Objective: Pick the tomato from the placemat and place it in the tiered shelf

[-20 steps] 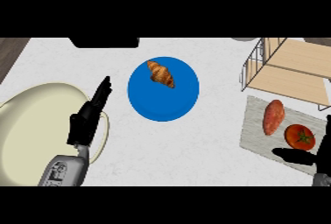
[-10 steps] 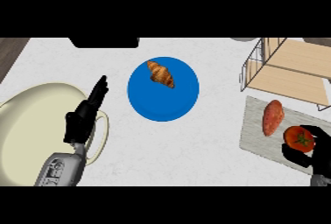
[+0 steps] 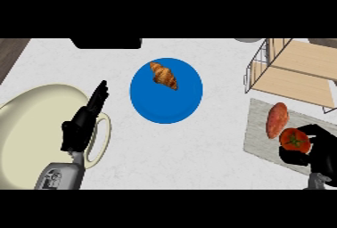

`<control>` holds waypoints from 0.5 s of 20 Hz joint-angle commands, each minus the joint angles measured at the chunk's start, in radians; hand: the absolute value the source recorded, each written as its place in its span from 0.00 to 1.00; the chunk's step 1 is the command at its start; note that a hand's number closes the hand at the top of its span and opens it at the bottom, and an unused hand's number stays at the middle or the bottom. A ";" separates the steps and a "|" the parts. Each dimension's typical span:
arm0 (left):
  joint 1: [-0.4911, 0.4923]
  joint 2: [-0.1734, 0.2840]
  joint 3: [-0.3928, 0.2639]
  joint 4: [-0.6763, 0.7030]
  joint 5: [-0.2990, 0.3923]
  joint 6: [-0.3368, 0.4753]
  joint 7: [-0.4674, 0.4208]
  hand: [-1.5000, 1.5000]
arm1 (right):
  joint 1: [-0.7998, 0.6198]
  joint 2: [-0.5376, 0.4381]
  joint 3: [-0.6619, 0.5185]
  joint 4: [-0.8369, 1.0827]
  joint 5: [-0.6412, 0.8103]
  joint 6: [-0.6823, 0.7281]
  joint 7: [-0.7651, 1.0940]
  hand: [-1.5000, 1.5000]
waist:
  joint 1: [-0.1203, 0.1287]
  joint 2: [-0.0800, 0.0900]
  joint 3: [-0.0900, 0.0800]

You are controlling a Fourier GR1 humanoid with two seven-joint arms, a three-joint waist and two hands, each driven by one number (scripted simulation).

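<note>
The red tomato [image 3: 294, 140] with a green stem lies on the grey placemat [image 3: 260, 139] at the right, beside an orange-red sweet potato [image 3: 276, 120]. My right hand [image 3: 314, 151] is curled round the tomato, a finger over its far side and the thumb under its near side. The wooden tiered shelf [image 3: 296, 71] with a wire frame stands behind the placemat at the upper right. My left hand [image 3: 84, 122] rests open at the left, fingers pointing up.
A blue plate [image 3: 166, 102] with a croissant [image 3: 164, 75] sits in the middle. A large cream mug [image 3: 26, 133] lies at the left under my left hand. A dark object [image 3: 106, 43] stands at the back edge.
My right hand has moved in onto the placemat and closed round the tomato. The left hand has shifted only slightly.
</note>
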 commanded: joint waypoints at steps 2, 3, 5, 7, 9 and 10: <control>-0.003 -0.019 -0.031 -0.036 -0.022 0.013 0.027 0.50 | -0.081 0.113 0.201 -0.014 0.084 0.097 0.067 1.00 | 0.021 0.002 0.004; -0.012 -0.043 -0.046 -0.002 -0.020 0.011 0.020 0.50 | -0.137 0.136 0.266 -0.041 0.091 0.179 0.099 1.00 | 0.033 0.004 0.002; -0.030 -0.017 -0.023 0.035 -0.005 -0.014 -0.021 0.50 | -0.189 0.210 0.391 0.001 0.096 0.219 0.132 1.00 | 0.052 0.010 0.001; -0.047 -0.034 -0.033 0.016 -0.024 0.013 0.030 0.50 | -0.241 0.212 0.496 -0.023 0.076 0.210 0.245 1.00 | 0.029 0.003 0.004; -0.038 -0.030 -0.031 0.036 -0.031 0.014 0.008 0.50 | -0.295 0.214 0.573 -0.033 0.016 0.114 0.322 1.00 | 0.022 0.004 0.004; 0.009 -0.013 -0.022 -0.038 -0.015 0.005 0.022 0.50 | -0.319 0.214 0.554 -0.116 -0.007 0.100 0.352 1.00 | 0.028 -0.002 0.005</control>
